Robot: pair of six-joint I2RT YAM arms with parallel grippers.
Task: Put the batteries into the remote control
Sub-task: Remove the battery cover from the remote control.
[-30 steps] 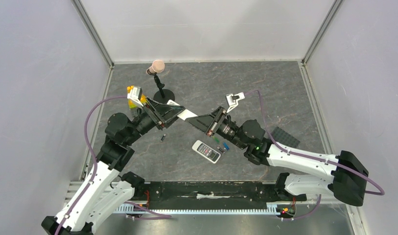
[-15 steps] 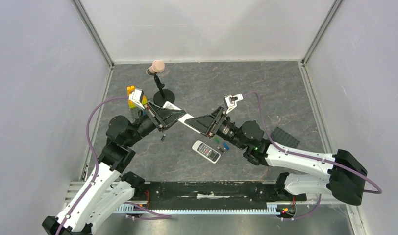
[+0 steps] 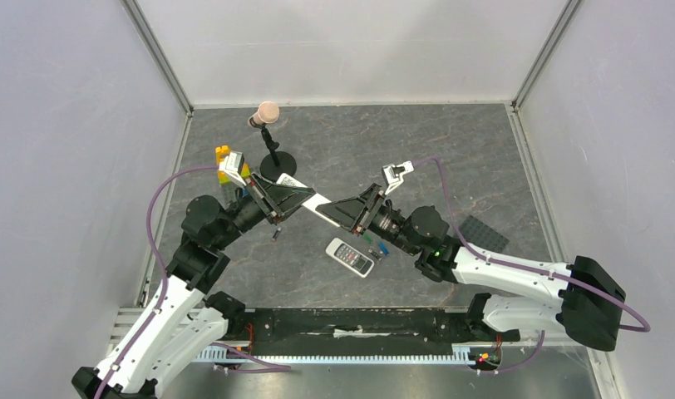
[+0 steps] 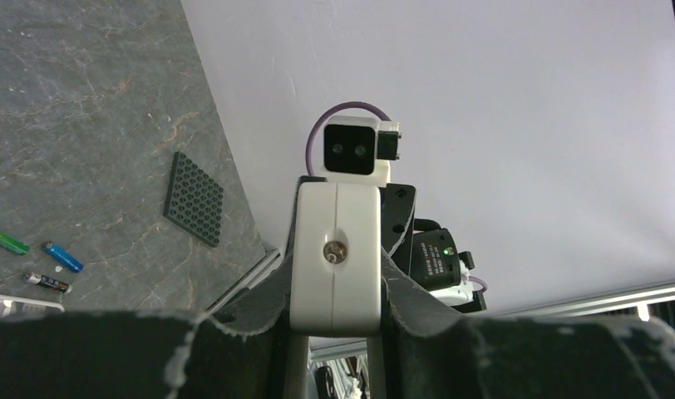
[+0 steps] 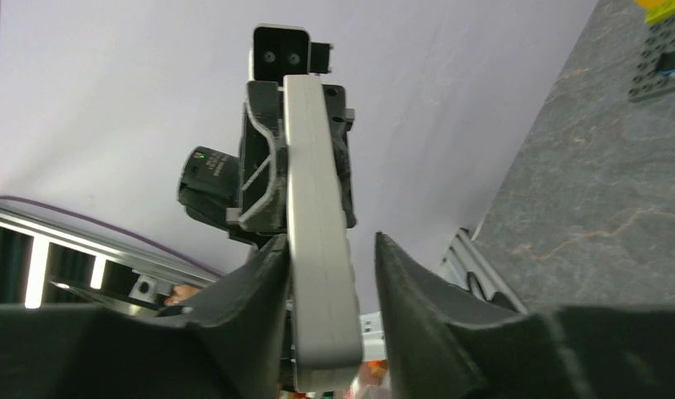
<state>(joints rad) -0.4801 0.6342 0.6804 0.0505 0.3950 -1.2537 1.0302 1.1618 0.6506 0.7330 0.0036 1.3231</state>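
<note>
The short white remote control (image 3: 350,257) with a dark grey button face lies on the table, button face up, free of both grippers. A green and a blue battery (image 3: 377,245) lie just right of it. A dark battery (image 3: 275,235) lies alone further left. The left wrist view shows the green (image 4: 6,241), blue (image 4: 62,257) and dark (image 4: 47,283) batteries. My left gripper (image 3: 303,198) is shut on a longer, slim all-white remote (image 3: 318,202), held above the table. My right gripper (image 3: 336,209) is open around its other end, with one finger against it and a gap at the other (image 5: 330,245).
A black stand with a pink ball (image 3: 268,112) is at the back left. Yellow and green toy bricks (image 3: 226,156) lie beside it. A black studded baseplate (image 3: 484,233) lies on the right. Walls close in the table on three sides.
My right gripper is still at about the same place on the long white remote, and about as much of that remote shows between it and my left gripper. The things on the table have not moved.
</note>
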